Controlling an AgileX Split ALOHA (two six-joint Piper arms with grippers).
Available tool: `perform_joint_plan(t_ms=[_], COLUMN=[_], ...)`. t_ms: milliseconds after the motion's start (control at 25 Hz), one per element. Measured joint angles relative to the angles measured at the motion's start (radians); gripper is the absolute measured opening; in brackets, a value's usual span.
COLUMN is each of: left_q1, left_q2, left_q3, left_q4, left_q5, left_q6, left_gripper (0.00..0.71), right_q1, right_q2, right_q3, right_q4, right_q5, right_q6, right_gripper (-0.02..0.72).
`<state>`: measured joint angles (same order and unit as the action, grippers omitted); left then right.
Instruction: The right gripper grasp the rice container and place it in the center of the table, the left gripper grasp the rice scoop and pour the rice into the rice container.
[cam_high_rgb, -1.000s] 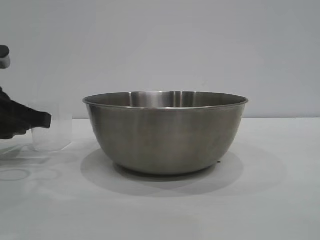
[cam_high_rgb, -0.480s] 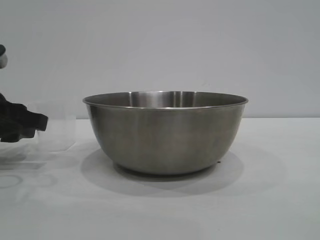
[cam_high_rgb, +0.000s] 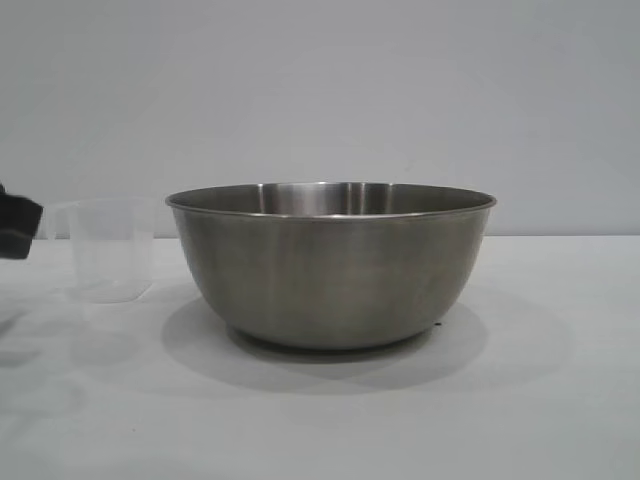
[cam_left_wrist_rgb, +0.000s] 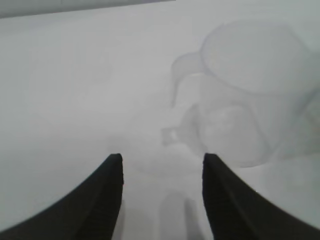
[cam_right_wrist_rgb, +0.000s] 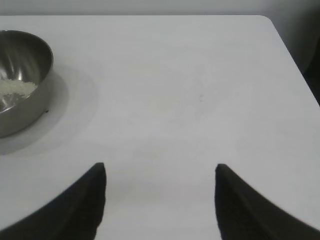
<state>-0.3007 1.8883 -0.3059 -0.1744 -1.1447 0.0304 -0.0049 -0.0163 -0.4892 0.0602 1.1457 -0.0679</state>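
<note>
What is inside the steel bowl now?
A small heap of rice lies on the floor of the rice container. The rest of the inside falls outside the right wrist view.

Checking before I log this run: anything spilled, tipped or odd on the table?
Nothing stands out. The rice lies inside the rice container, none visible on the table. The rice scoop stands upright beside it, clear of the open left tool.
</note>
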Motion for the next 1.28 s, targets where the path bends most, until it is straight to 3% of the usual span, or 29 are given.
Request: perform_joint_plan(t_ms=[280,720,960,1280], left_q1=[0.0,0.0,0.0,0.0], left_q2=[-0.151,-0.295,-0.294,-0.408], left_q3=[0.047,0.052,-0.058,-0.272], left_q4=[0.116,0.192,0.237,0.301], left_q5=[0.01,0.291,0.557,1.066], left_q6=[-0.008,-0.058,-0.108,-0.185], left_gripper=[0.315,0.315,0.315,0.315], right_q1=[0.0,0.0,0.0,0.0], right_q2=[0.0,0.0,0.0,0.0], right_q3=[0.0,0.0,0.0,0.0], right_q4=[0.0,0.0,0.0,0.0], right_q5=[0.0,0.0,0.0,0.0], right_q6=[0.0,0.0,0.0,0.0], right_gripper=[0.442,0.442,0.442,0.442])
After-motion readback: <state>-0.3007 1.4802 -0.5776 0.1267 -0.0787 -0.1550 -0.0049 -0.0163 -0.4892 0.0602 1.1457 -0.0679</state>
